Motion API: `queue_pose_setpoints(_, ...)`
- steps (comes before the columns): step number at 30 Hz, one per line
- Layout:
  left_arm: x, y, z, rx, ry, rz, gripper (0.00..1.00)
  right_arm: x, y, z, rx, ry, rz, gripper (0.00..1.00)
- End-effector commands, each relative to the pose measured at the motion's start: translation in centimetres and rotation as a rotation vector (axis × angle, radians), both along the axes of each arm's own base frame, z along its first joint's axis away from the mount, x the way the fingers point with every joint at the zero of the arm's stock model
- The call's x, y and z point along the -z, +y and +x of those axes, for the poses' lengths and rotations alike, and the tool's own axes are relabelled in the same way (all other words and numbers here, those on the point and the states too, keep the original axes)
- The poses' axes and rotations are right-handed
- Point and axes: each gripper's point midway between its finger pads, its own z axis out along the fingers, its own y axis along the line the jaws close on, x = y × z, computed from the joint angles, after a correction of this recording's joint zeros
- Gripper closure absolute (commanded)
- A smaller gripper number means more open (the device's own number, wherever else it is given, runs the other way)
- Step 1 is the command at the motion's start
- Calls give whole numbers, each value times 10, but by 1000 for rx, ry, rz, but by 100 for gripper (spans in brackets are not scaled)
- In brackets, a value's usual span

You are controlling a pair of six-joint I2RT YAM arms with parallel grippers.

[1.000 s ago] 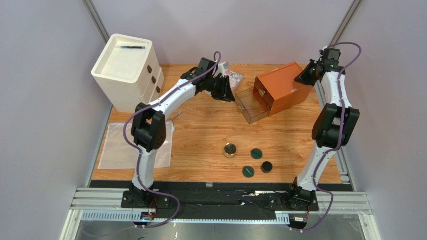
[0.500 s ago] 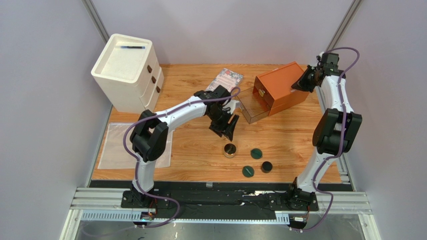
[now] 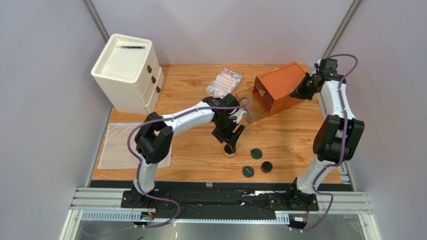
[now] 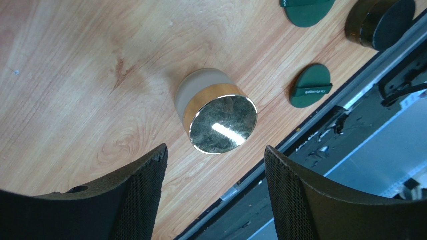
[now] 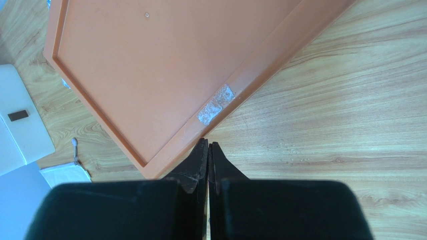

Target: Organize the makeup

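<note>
Currently the left tool [image 4: 214,152] hangs wide open over the gold-rimmed compact [image 4: 220,124], fingers clear of it. The compact stands on the worktop [image 4: 75,75], mid-frame in the top view. Green discs [image 3: 256,153] and black jar [image 3: 266,166] lie just lower right. The right tool [image 5: 208,147] is closed and empty, tips at the orange box [image 5: 150,65] edge.

Bright, even light fell from overhead, and the wooden table [image 3: 190,145] showed only soft, faint shadows under the left arm [image 3: 185,114]. The overhead view was sharp throughout. In the left wrist view the gold-rimmed compact [image 4: 215,117] carried a white streak of glare on its mirrored lid, while the left gripper's fingers [image 4: 138,195] were dark yet crisp enough to show their mesh. In the right wrist view the orange box [image 5: 165,65] was evenly lit; the right gripper [image 5: 208,146] was nearly featureless black.
</note>
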Motion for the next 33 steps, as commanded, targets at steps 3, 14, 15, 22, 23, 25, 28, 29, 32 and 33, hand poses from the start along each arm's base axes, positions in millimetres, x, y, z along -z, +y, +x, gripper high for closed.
queue_pose_setpoints(3, 12, -16, -11, 115, -61, 67, 24, -20, -2, -3, -7, -54, -27, 100)
queue_pose_setpoints(14, 37, -13, -8, 138, -88, 165, 25, -15, 0, 1, -12, -44, -11, 100)
queue_pose_setpoints(15, 40, -13, -7, 141, -87, 169, 25, -16, -1, 1, -12, -46, -10, 100)
queue_pose_setpoints(22, 58, -20, -7, 178, -73, 189, 30, -13, -1, 5, -14, -37, -10, 100)
queue_pose_setpoints(23, 59, -20, -7, 182, -74, 190, 31, -14, -2, 5, -11, -38, -9, 100)
queue_pose_setpoints(25, 62, -21, -8, 192, -69, 199, 38, -13, -1, 7, -13, -35, -7, 100)
queue_pose_setpoints(28, 63, -20, -6, 195, -68, 213, 55, -12, -2, 8, -13, -31, -7, 100)
queue_pose_setpoints(29, 63, -20, -6, 195, -66, 218, 61, -12, -3, 9, -11, -32, -8, 100)
queue_pose_setpoints(32, 62, -18, -3, 193, -76, 236, 84, -11, -3, 10, -9, -30, -8, 100)
queue_pose_setpoints(33, 58, -20, -1, 192, -87, 231, 89, -10, -3, 10, -10, -29, -6, 100)
